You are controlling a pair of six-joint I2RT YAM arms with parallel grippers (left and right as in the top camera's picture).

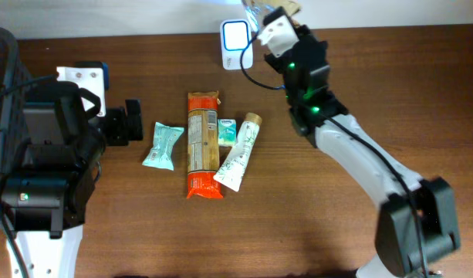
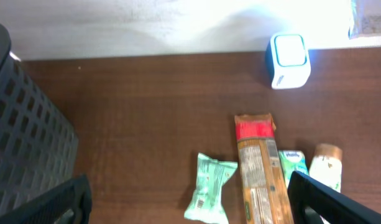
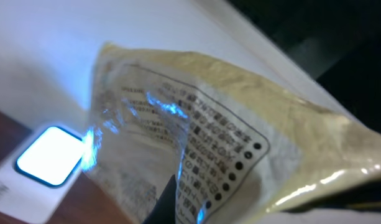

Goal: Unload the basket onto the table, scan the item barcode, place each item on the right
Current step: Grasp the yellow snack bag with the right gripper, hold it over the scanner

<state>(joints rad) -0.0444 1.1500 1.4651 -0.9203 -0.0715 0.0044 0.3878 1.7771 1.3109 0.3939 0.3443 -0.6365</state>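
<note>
My right gripper (image 1: 276, 22) is shut on a clear and cream packet (image 3: 196, 124) with black printed text, and holds it up at the table's far edge. One dark finger (image 3: 167, 202) shows against the packet's lower edge. The white scanner (image 1: 237, 45) glows blue just left of the packet; its lit window (image 3: 50, 155) faces the wrapper and throws blue glints on it. Over the table's left part my left gripper (image 1: 132, 121) stands open, holding nothing, with a mint-green packet (image 2: 210, 186) lying below to its right.
In a row at mid-table lie the mint-green packet (image 1: 162, 145), a long orange packet (image 1: 204, 144), a small green carton (image 1: 226, 132) and a white tube (image 1: 240, 152). A black mesh basket (image 2: 22, 137) stands at the far left. My right arm's cable loops beside the scanner.
</note>
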